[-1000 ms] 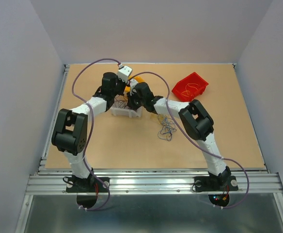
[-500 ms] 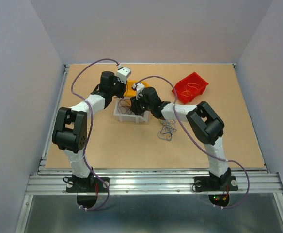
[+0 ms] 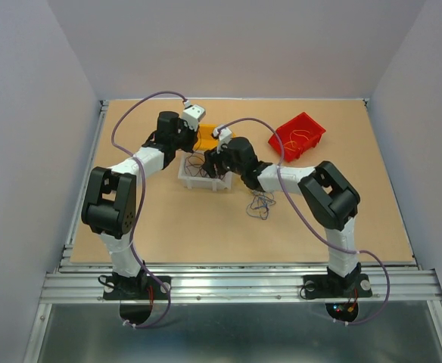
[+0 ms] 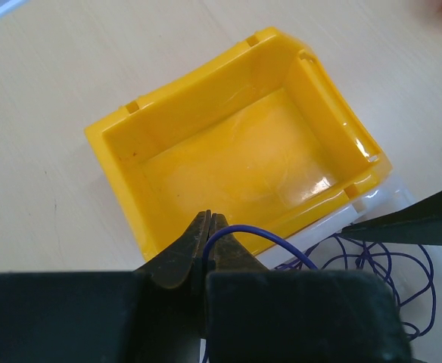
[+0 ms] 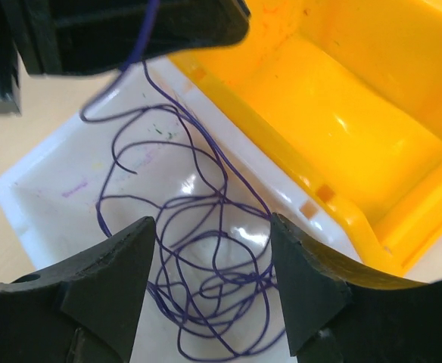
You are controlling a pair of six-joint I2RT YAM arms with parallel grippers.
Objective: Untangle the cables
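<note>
"Yellow plastic fills the left wrist view. Which bin is that, and is there writing on it?"

"That's the yellow bin [image 4: 198,72], open side up on the pale desk [image 4: 47,91], its floor bare and glossy. Its walls show nothing I can read. The white bin [image 5: 32,178] sits touching it, at the lower right of that view. The white floor has a few faint coloured smudges, too blurred to read as words."

"Where are the cables?"

"A purple cable [image 5: 198,280] lies in loose loops inside the white bin. One strand of it rises to the left fingers [image 4: 208,221], which are pressed tight together on it at their tips, low in the middle of the frame. A separate clump of cables [image 3: 261,204], blue, lies on the desk to the lower right of the white bin in the top view, near the right forearm."

"And the right fingers [image 5: 130,257]?"

"Spread well apart above the white bin, one at each lower side of the right wrist view, with the purple loops showing between them. They grip nothing."

"Anything else on the desk?"

"A red bin [image 3: 291,151] toward the upper right of the top view, well apart from the other two, with a thin orange-yellow strand [image 3: 303,136] curled inside."
</note>
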